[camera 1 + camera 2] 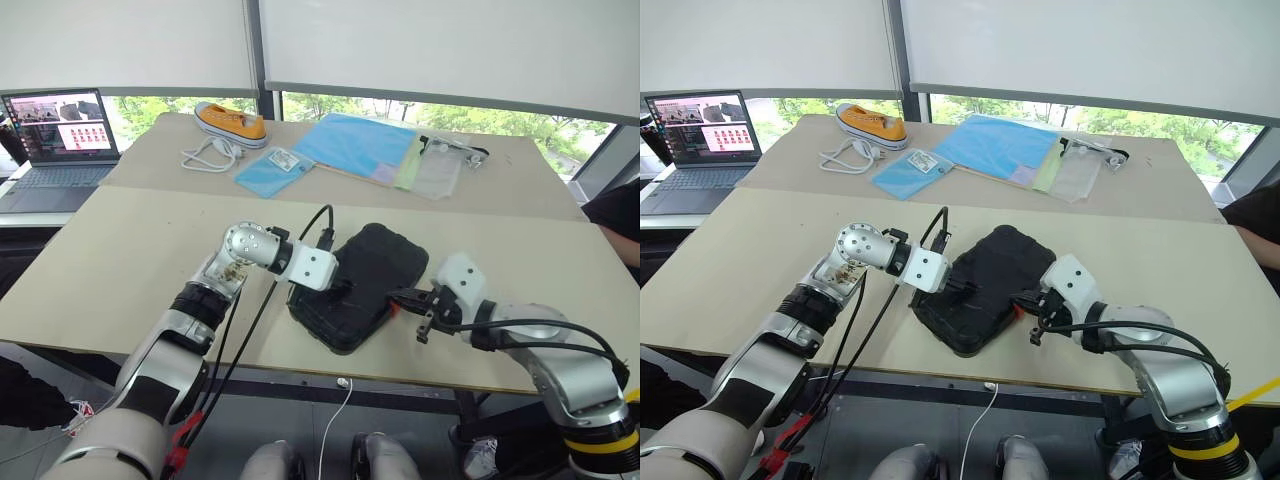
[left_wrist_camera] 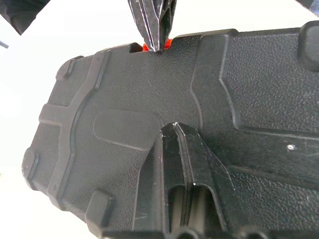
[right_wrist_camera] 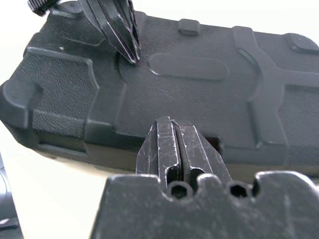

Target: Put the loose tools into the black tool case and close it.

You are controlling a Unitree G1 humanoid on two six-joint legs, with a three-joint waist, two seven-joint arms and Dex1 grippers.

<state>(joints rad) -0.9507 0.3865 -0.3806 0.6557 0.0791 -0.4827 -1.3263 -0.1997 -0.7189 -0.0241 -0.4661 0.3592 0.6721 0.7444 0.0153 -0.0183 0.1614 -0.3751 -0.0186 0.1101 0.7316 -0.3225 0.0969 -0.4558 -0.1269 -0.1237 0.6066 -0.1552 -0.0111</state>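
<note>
Closed tool case (image 1: pixel 365 283) on table (image 1: pixel 130 260)

- We see an office or lab room used for testing, not a home: a wide beige desk (image 1: pixel 120 270) stands before a row of windows (image 1: pixel 330 105) with white roller blinds (image 1: pixel 440 50) drawn partway down and green trees outside.
- An open laptop (image 1: pixel 60 140) sits on a side surface by the window.
- Unrelated props lie on the far part of the desk: an orange sneaker (image 1: pixel 232 121), blue folders (image 1: pixel 360 145), and a white cable (image 1: pixel 205 157).
</note>
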